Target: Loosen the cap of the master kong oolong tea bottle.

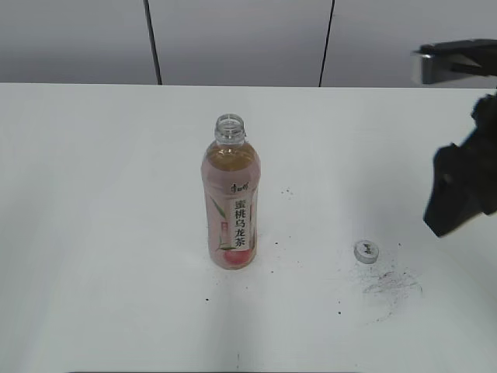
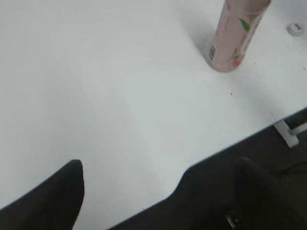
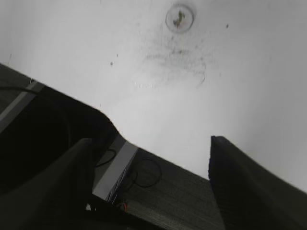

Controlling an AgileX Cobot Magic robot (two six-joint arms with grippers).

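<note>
I have the wide, matte white table (image 1: 101, 233) filling most of my exterior view, its surface smooth apart from a scatter of dark specks and a patch of grey scuffing.

Near the middle of it stands the tall clear plastic bottle of amber tea (image 1: 231, 194), upright, with a glossy pink peach-print label and a white vertical strip of black Chinese characters. Its threaded neck is open; nothing sits on it. From my left wrist camera I catch only the lower pink part of the bottle (image 2: 235, 38), with a barcode on the label.

The small round white-grey plastic cap (image 1: 366, 250) lies flat on the table well to the right of the bottle, apart from it, with the scuffed patch just in front. My right wrist camera shows the same cap (image 3: 180, 17) from above, a faint grey mark on its top.

My right gripper (image 3: 153, 158) hangs over the table, back from the cap and well right of the bottle, its dark, smooth fingers spread wide with nothing between them. My left gripper (image 2: 158, 191) sits off the table's near edge, away from the bottle, fingers likewise wide apart and empty.
</note>
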